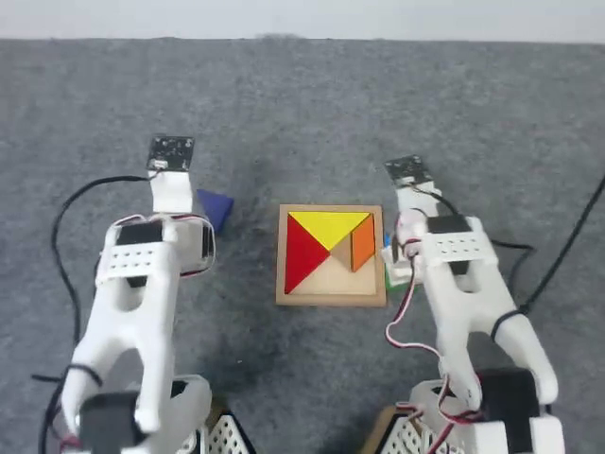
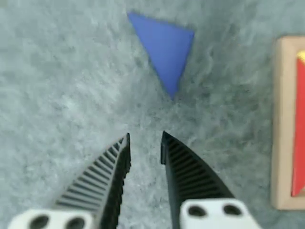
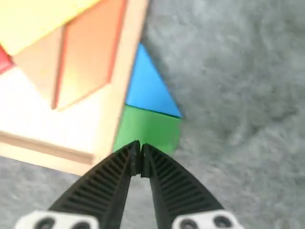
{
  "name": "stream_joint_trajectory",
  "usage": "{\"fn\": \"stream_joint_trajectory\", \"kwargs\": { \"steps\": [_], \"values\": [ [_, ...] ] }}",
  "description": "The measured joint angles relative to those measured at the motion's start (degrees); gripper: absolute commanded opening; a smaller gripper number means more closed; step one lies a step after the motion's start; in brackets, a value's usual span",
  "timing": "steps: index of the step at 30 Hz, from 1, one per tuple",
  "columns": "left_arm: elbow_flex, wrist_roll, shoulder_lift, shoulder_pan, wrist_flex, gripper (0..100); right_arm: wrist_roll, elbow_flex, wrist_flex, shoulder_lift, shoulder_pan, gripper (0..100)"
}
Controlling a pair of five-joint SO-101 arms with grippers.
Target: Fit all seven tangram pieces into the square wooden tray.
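The tray (image 1: 331, 295) sits in the middle of the tabletop, part filled. A yellow triangle (image 1: 329, 227) lies along its far edge, a red triangle (image 1: 302, 253) against its left edge and an orange piece (image 1: 363, 248) against its right. A small tan piece (image 1: 338, 253) seems wedged between them, and the near half is bare wood.

My left gripper (image 2: 145, 138) hangs over the tabletop left of the tray. Its fingers are a little apart with nothing between them, pointing toward the dark blue triangle (image 2: 164, 45) just ahead. I judge that is so I can come down around it.

My right gripper (image 3: 140, 144) has its fingers pressed together and is empty. Its tips are at the edge of the green piece (image 3: 148, 131). That piece touches the light blue triangle (image 3: 147, 88), and both lie on the tabletop against the tray's outer right wall. Closed tips suit nudging rather than pinching, and those two are too snug against the wall to grasp easily.
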Motion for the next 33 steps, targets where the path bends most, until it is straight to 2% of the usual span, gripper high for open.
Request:
{"fn": "stream_joint_trajectory", "kwargs": {
  "steps": [4, 8, 18, 26, 33],
  "values": [
    [-1.67, 0.00, 5.01, 0.00, -0.18, 11, -2.73, -0.09, 0.00, 0.00, -3.52, 14.5],
    [-2.29, 0.00, 6.24, 0.00, -0.18, 11, -5.45, -0.09, 0.00, 0.09, -3.52, 14.8],
    [-2.29, 0.00, 6.24, 0.00, -0.18, 11, -6.07, -5.63, -2.29, 10.73, -3.08, 14.9],
    [-2.29, 0.00, 6.24, 0.00, -0.18, 11, -6.24, -8.26, -2.55, 13.98, 4.48, 14.9],
    [-2.29, 0.00, 6.24, 0.00, -0.18, 11, -5.01, -8.09, -2.55, 13.71, 5.80, 14.9]
  ]
}}
